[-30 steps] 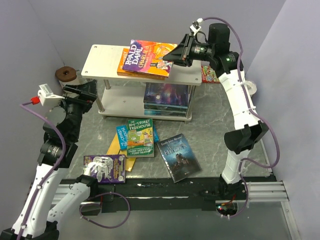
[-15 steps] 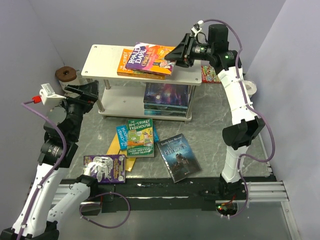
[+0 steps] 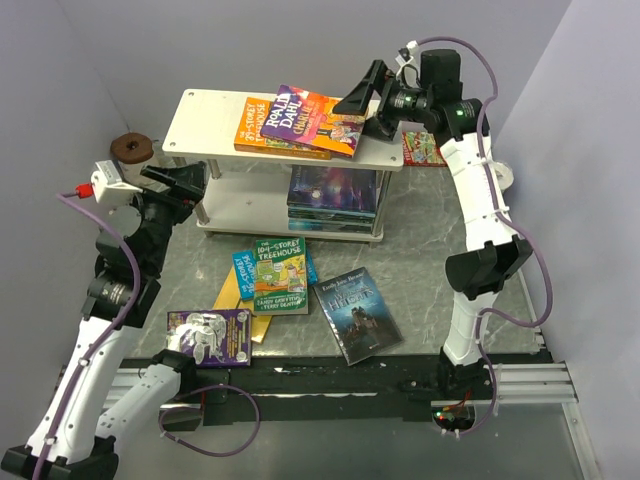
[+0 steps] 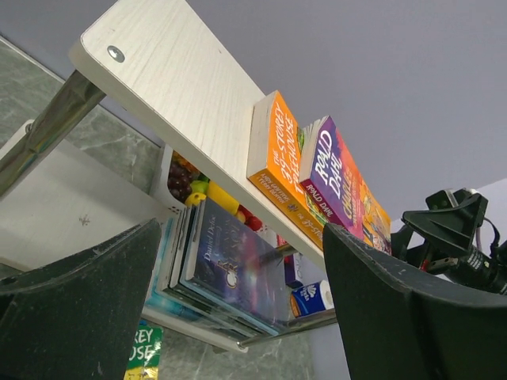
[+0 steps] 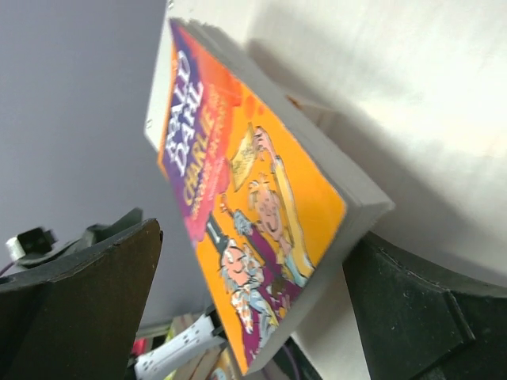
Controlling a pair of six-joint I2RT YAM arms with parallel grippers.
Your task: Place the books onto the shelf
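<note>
Right hand (image 3: 360, 108) spread wide apart, flanking Roald Dahl book (image 3: 318, 118). Book lies on orange book (image 3: 258, 125) atop shelf (image 3: 200, 115).

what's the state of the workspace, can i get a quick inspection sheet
surface: grey marbled table
job's things: Roald Dahl book on orange Treehouse book on the shelf top; book stack on its lower board; green Treehouse book, castle-cover book, purple book, yellow book on the table; red-green book at the shelf's right
clutter: brown-topped roll at the shelf's left
grippers: left gripper open, empty; right gripper open, jaws astride the Roald Dahl book
cables: purple cable on each arm
surroundings: plain grey walls
</note>
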